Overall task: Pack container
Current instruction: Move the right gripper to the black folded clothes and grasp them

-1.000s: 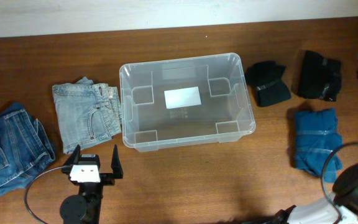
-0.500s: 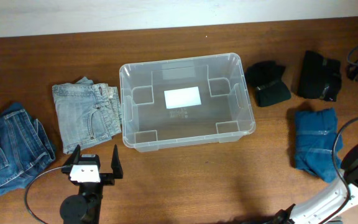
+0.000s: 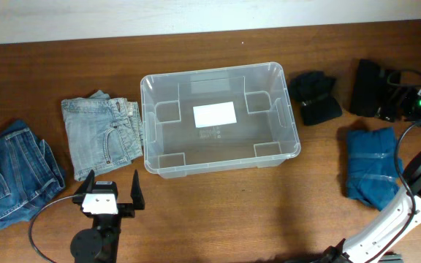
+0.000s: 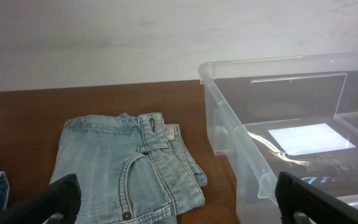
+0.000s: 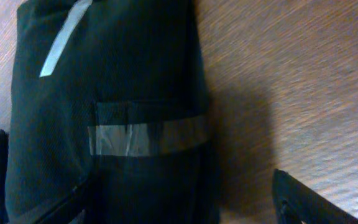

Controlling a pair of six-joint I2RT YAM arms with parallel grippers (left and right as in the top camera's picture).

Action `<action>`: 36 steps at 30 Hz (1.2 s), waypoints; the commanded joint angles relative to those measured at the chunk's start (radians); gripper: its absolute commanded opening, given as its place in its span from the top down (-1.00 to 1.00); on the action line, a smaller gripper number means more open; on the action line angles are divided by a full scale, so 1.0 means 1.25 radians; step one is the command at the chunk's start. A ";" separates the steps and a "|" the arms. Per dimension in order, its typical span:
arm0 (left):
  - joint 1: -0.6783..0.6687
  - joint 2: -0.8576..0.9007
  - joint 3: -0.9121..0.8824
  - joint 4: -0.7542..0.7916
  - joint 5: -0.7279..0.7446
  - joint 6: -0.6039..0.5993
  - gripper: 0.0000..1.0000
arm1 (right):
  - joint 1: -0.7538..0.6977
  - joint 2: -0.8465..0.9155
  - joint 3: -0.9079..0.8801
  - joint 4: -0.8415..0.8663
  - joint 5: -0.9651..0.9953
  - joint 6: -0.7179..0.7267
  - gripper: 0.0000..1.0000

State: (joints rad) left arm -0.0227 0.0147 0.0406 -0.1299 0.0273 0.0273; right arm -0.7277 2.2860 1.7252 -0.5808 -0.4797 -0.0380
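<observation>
Jaws spread wide, the left gripper (image 3: 112,180) hangs well above the near left of the table (image 3: 218,219), holding nothing. Just beyond it lie folded light jeans (image 3: 99,135), with darker jeans (image 3: 9,179) further left. At mid-table the container (image 3: 145,124) stands upright, its left wall beside the light jeans, a white label (image 3: 215,115) on its bottom. To its right a blue bundle (image 3: 370,164) lies nearer. Farther back are a small black bundle (image 3: 314,96) just off the container's corner and a taped black bundle (image 3: 369,86) near the right edge. The right gripper (image 3: 402,95) sits over the taped black bundle; it is mostly open, though I cannot tell whether it is opening, closing or still.
</observation>
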 commanded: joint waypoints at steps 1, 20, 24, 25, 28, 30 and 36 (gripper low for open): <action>0.005 -0.007 -0.007 0.003 0.009 0.012 -0.99 | 0.021 0.027 0.010 0.002 -0.032 -0.005 -0.57; 0.005 -0.007 -0.007 0.003 0.009 0.012 -0.99 | 0.036 0.039 0.010 -0.011 -0.036 -0.005 0.00; 0.005 -0.007 -0.007 0.003 0.009 0.012 -0.99 | 0.032 0.036 0.011 -0.011 -0.042 -0.005 0.23; 0.005 -0.007 -0.007 0.003 0.009 0.012 -0.99 | 0.029 0.036 0.011 -0.011 -0.048 -0.005 0.36; 0.005 -0.007 -0.006 0.003 0.009 0.012 -0.99 | 0.019 0.034 0.011 -0.011 -0.074 -0.005 0.62; 0.005 -0.007 -0.006 0.003 0.009 0.012 -0.99 | 0.003 0.032 0.013 -0.010 -0.114 -0.005 0.62; 0.005 -0.007 -0.007 0.003 0.009 0.012 -0.99 | -0.033 -0.015 0.035 -0.008 -0.244 -0.005 0.92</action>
State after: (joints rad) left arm -0.0227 0.0147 0.0406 -0.1299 0.0273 0.0273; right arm -0.7410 2.2967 1.7317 -0.5903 -0.6571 -0.0322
